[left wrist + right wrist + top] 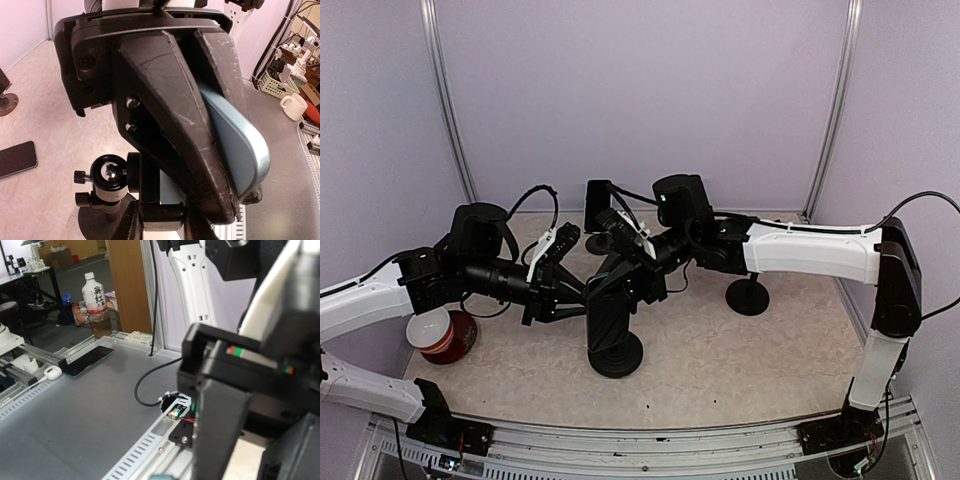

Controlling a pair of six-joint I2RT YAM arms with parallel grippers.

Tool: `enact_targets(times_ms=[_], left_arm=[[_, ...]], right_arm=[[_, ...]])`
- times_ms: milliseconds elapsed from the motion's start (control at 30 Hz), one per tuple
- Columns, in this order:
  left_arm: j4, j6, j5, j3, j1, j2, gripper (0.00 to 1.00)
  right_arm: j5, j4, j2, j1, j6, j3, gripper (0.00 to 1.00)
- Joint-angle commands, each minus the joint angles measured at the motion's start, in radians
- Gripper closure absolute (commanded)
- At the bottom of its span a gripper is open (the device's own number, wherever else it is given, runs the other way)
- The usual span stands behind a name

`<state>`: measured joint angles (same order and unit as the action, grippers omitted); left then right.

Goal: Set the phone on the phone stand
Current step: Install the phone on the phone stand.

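You handle a thin, stiff, slick, crackable phone (240, 150): right end effector is clamped narrow on it, best gripped mid-body; left end effector is closed on the phone stand.

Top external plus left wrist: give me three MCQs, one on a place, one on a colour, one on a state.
1. Where does the red bowl sit?
A) far left, beside the left arm
B) on top of the phone stand
C) at the right edge

2. What colour is the phone in the right pincer?
A) red
B) yellow
C) light blue

3. How is the right pincer?
A) wide open and empty
B) closed on the phone
C) out of view

Answers: 1 A, the top view shows it next to the left arm. 2 C, pale blue shows past the dark fingers. 3 B, the wrist view shows the phone clamped between them.
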<state>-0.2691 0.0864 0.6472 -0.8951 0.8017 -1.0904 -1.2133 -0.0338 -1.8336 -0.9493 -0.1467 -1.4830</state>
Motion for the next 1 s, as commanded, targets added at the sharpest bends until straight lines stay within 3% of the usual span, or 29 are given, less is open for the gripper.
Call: enact_targets(times_ms=[0, 400, 967], left_arm=[[0.03, -0.012, 0.092, -0.011, -0.016, 0.114, 1.0], [-0.026, -0.054, 0.012, -0.008, -0.018, 0.12, 1.0], [-0.022, -0.061, 0.048, 0.034, -0.018, 0.182, 1.0]], right_arm=[[0.017, 0.188, 0.003, 0.099, -0.027, 0.006, 1.0], [0.002, 0.254, -0.013, 0.098, -0.066, -0.006, 1.0], [-0.039, 0.368, -0.037, 0.099, -0.136, -0.035, 1.0]])
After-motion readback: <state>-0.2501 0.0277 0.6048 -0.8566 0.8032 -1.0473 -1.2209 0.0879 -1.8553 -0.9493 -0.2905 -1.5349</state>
